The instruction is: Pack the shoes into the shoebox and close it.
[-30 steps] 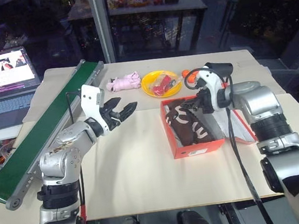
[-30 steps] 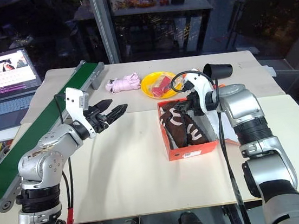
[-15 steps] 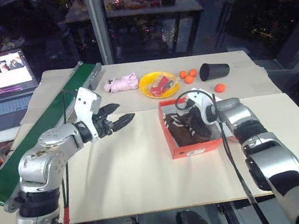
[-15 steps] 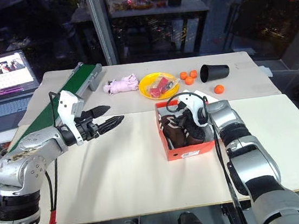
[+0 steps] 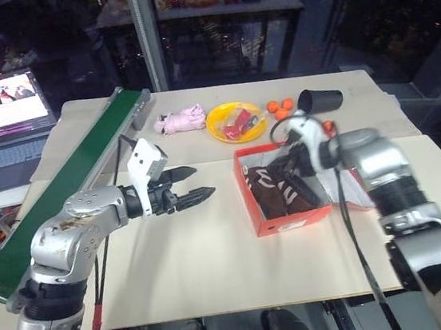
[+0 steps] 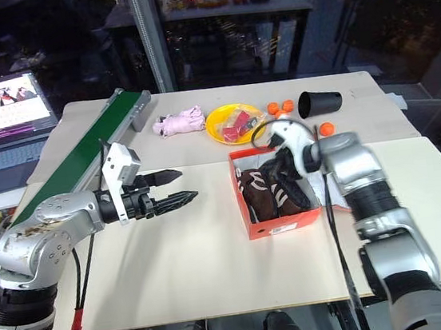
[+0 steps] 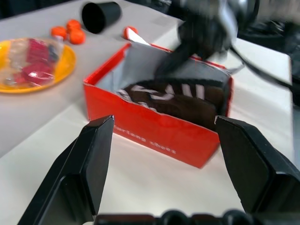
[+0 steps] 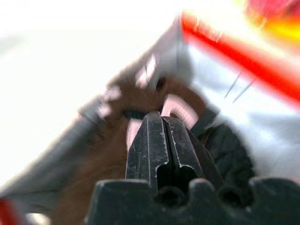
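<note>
The shoes (image 6: 271,193) lie in the open shoebox (image 6: 281,223) mid-surface (image 6: 217,270), the clenched right tool (image 6: 283,167) poised over them, the left tool (image 6: 181,184) spread empty well to its left, with a yellow bowl (image 6: 219,122), pink cloth bundle (image 6: 177,123), orange balls (image 6: 278,109) and a toppled black cup (image 6: 319,103) behind.

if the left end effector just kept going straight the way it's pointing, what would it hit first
Probably the shoebox. The left end effector is open and points across the bare table at the box's near long wall, with nothing between them. It hangs above the tabletop, so it may pass over the rim.
</note>
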Available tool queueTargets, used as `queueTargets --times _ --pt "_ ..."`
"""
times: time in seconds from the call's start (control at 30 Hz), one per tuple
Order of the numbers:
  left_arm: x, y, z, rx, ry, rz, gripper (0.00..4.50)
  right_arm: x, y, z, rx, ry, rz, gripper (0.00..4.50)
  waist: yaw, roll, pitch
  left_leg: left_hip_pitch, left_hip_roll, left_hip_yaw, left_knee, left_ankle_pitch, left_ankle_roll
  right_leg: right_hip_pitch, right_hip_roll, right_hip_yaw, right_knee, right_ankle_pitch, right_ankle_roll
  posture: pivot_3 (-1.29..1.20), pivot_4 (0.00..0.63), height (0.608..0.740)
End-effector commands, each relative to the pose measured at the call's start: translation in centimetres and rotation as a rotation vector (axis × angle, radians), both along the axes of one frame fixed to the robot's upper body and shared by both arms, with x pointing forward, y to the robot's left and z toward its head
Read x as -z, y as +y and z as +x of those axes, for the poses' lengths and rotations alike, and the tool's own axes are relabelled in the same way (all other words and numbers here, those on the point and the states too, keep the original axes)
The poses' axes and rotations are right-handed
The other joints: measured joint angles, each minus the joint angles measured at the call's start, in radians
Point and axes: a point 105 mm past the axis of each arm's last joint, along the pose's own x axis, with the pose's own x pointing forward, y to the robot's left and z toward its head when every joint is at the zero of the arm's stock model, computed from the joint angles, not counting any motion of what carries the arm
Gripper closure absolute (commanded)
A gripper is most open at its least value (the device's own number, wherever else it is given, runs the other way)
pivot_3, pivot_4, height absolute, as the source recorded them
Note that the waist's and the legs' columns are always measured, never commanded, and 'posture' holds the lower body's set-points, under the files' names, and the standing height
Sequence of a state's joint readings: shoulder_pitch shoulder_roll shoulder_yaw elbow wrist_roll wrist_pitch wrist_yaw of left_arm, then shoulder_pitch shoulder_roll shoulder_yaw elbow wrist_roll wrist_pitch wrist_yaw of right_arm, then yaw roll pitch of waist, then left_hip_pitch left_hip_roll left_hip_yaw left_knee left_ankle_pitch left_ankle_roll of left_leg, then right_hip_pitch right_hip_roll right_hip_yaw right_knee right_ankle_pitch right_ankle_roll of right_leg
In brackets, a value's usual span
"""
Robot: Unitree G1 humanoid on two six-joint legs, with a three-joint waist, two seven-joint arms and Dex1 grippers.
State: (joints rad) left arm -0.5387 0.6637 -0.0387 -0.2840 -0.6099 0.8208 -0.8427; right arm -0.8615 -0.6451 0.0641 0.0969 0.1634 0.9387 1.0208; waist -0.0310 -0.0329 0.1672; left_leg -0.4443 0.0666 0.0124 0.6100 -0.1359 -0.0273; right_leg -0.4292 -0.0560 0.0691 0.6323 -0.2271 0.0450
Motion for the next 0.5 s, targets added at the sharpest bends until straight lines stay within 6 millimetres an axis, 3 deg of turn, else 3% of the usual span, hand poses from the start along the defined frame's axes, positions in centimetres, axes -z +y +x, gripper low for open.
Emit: queueTargets --times 0.03,0.1,0.2,0.3,0.37,0.5 --pt "-0.8 -1.2 0.3 0.098 -0.039 0.007 0.85 -3.3 -1.2 -3.7 0.044 -0.039 0.045 4.44 0.011 0.000 0.000 0.000 0.000 0.000 0.000 0.000 0.000 0.000 0.000 0.000 0.000 0.000 0.000 0.00 0.150 0.740" --pt "-0.7 -1.8 0.6 0.141 -0.035 0.017 0.85 -4.1 -2.3 -5.4 0.100 -0.039 0.057 4.44 0.017 0.000 0.000 0.000 0.000 0.000 0.001 0.000 0.000 0.001 0.000 0.000 0.000 -0.002 0.002 0.00 0.150 0.740" --pt "-0.7 -2.8 1.2 0.211 -0.038 0.028 0.85 -2.6 -5.5 -8.8 0.216 0.027 -0.009 4.44 0.035 0.000 0.000 0.000 0.000 0.000 0.005 0.000 0.000 0.002 -0.001 0.000 -0.001 -0.003 0.004 0.00 0.150 0.740" --pt "-0.6 -3.7 1.7 0.283 -0.029 0.041 0.85 0.5 -8.2 -11.7 0.380 0.115 0.014 4.44 0.043 -0.001 0.000 0.000 -0.001 0.001 0.006 0.000 0.000 0.004 -0.002 0.000 -0.003 -0.006 -0.001 0.00 0.150 0.740" --pt "-0.5 -4.1 1.9 0.315 -0.030 0.050 0.85 1.8 -8.9 -12.6 0.446 0.140 0.036 4.44 0.040 -0.001 0.000 0.000 -0.002 0.001 0.008 0.000 0.000 0.004 -0.002 0.001 -0.002 -0.007 -0.001 0.00 0.150 0.740" --pt "-0.4 -4.9 2.3 0.369 -0.037 0.069 0.85 6.8 -9.7 -14.0 0.571 0.223 0.069 4.44 0.026 -0.001 0.000 0.001 -0.001 0.000 0.011 0.000 0.000 0.006 -0.001 0.001 0.000 -0.007 0.001 0.00 0.150 0.740"
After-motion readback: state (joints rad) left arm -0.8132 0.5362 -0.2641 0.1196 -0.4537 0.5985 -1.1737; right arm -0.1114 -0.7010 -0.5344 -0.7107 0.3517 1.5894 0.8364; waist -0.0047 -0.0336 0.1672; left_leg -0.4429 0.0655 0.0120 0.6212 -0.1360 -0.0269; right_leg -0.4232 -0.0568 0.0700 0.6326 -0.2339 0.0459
